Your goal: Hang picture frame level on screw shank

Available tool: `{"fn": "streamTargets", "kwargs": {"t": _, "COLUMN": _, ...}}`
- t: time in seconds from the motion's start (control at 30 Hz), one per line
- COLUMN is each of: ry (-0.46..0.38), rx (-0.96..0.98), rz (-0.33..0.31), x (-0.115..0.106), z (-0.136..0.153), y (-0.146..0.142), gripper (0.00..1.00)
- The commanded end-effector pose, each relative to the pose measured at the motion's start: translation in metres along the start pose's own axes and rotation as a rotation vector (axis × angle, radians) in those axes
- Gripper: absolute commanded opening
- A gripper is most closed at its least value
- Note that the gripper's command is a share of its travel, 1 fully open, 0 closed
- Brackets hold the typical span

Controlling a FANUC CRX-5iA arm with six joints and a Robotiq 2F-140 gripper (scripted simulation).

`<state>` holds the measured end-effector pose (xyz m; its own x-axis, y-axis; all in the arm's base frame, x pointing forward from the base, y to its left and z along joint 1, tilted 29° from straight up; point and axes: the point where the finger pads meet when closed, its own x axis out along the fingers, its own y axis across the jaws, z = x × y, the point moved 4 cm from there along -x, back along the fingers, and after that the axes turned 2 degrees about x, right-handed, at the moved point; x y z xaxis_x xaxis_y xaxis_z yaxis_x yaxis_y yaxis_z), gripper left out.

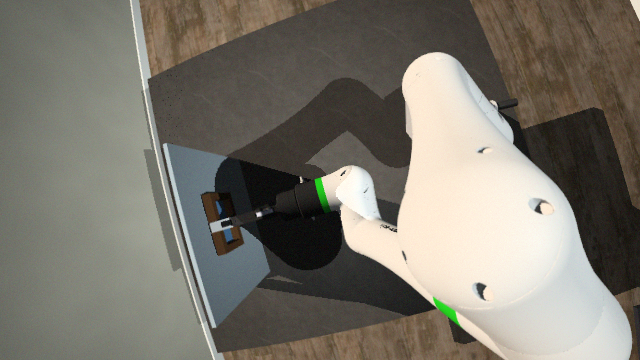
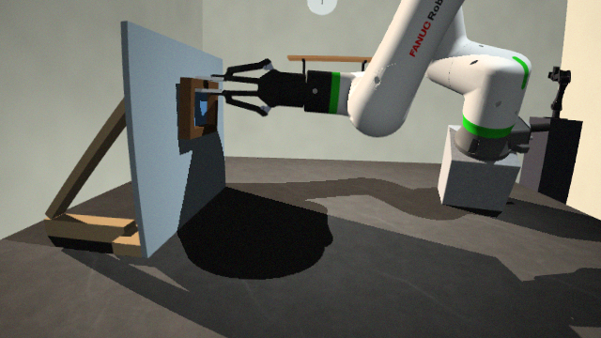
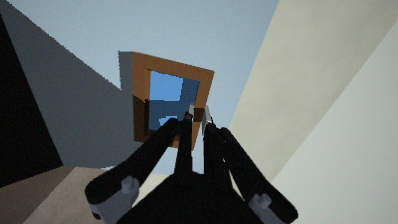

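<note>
Exterior view shows the picture frame held high against the pale blue wall panel, which stands upright on the table and is propped from behind by a slanted wooden brace. The frame sits near the panel's top edge, presumably because the screw is mounted there; the screw itself is hidden behind the frame in every view, so whether the frame rests on the shank or the head cannot be told.

The arm reaches out horizontally toward the panel, so the end effector meets the frame square-on, a pose that suits sliding it flat along the panel and lowering it onto the screw. Its fingers are drawn nearly together and pinch the frame's top rail, one finger above the rail and one just inside the opening, in front of the blue picture. Wrist view confirms this: the fingertips clamp the brown rail at the frame's right-hand edge in that view.

Against the panel's edges the frame looks roughly level, though since it is gripped it is not yet hanging by itself.
</note>
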<state>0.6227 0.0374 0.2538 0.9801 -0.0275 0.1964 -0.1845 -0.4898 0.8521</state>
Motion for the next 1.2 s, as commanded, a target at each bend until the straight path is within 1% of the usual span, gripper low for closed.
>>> {"fn": "streamTargets", "kwargs": {"t": 0.0, "ry": 0.000, "rx": 0.000, "rz": 0.000, "x": 0.0001, "z": 0.0001, "y": 0.0002, "gripper": 0.00}}
{"fn": "streamTargets", "kwargs": {"t": 1.17, "ry": 0.000, "rx": 0.000, "rz": 0.000, "x": 0.0001, "z": 0.0002, "y": -0.0036, "gripper": 0.00}}
